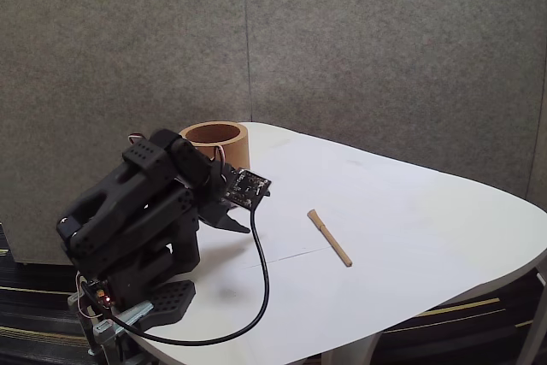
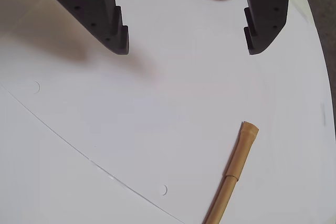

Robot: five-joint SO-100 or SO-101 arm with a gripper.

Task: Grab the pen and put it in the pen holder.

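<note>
Parted fingers [image 2: 118, 35] low beside pen [image 2: 236, 166]

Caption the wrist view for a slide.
Open black two-finger gripper above white table; tan wooden pen lies ungrasped.

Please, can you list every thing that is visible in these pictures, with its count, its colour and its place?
pen: one, light tan, lying flat on the table to the right of the arm in the fixed view; its wider end points toward the open jaws in the wrist view
pen holder: one, brown, standing upright at the far edge of the table, behind the arm
table: one, white, with rounded corners
cable: one, black, looping from the arm's wrist down to its base
wall panels: grey, behind the table
arm: one, black, folded low at the table's left end in the fixed view
gripper: one, black, jaws open, empty, above the bare table
</note>
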